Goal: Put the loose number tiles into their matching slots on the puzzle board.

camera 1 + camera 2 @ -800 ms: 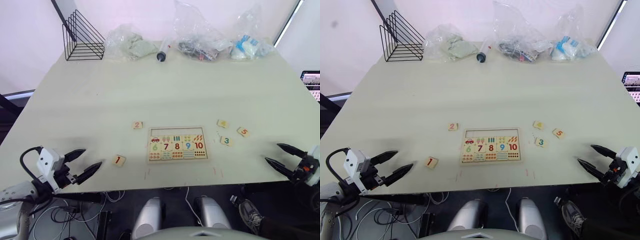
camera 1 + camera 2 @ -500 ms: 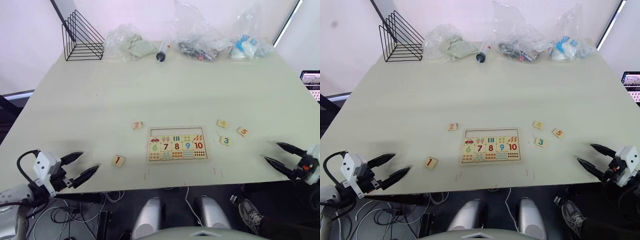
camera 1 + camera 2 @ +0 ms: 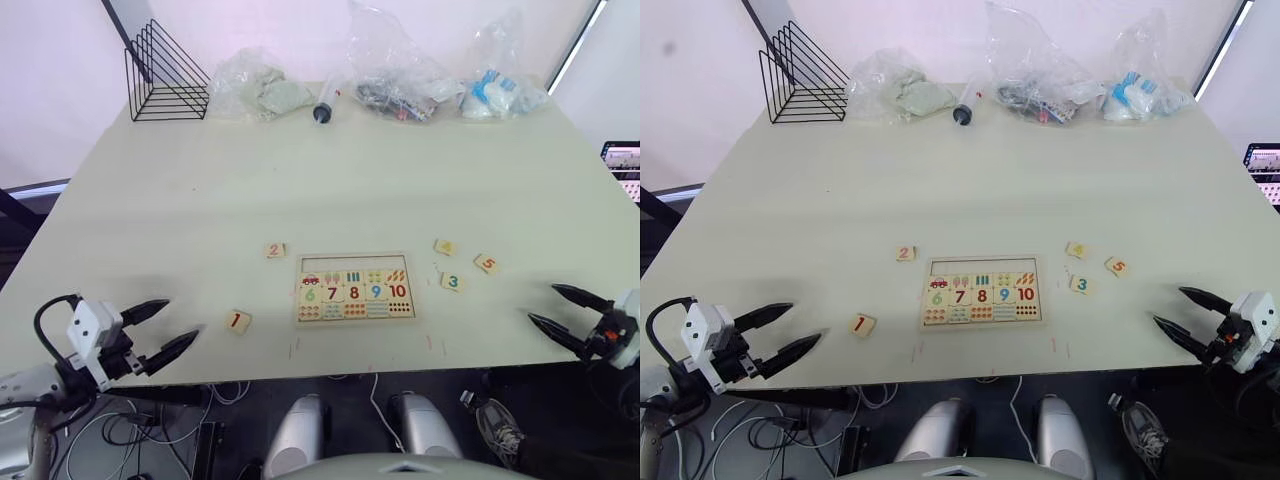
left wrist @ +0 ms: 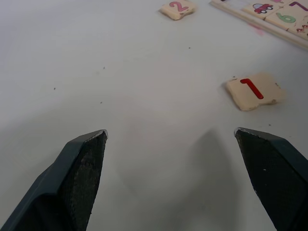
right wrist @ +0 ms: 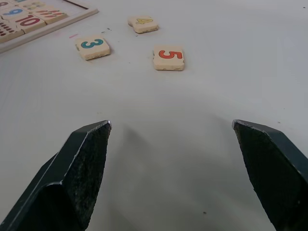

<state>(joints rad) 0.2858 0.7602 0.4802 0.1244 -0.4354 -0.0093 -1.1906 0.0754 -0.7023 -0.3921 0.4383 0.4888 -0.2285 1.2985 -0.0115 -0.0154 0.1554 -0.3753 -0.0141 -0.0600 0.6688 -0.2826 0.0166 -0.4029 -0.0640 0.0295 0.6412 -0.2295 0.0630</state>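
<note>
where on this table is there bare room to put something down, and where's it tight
The widest bare stretch lies between the puzzle board and the far-edge clutter: wire rack, plastic bags, syringe. The table's left side beyond tile 2 is bare too. Tight: right of the board, where tiles 4, 5 and 3 cluster.

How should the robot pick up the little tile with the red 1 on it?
Pinch the 1 tile by two opposite side edges, coming straight down from above with the open left gripper. It lies flat on the table with free space all around, so probably only its thin edges offer grip.
</note>
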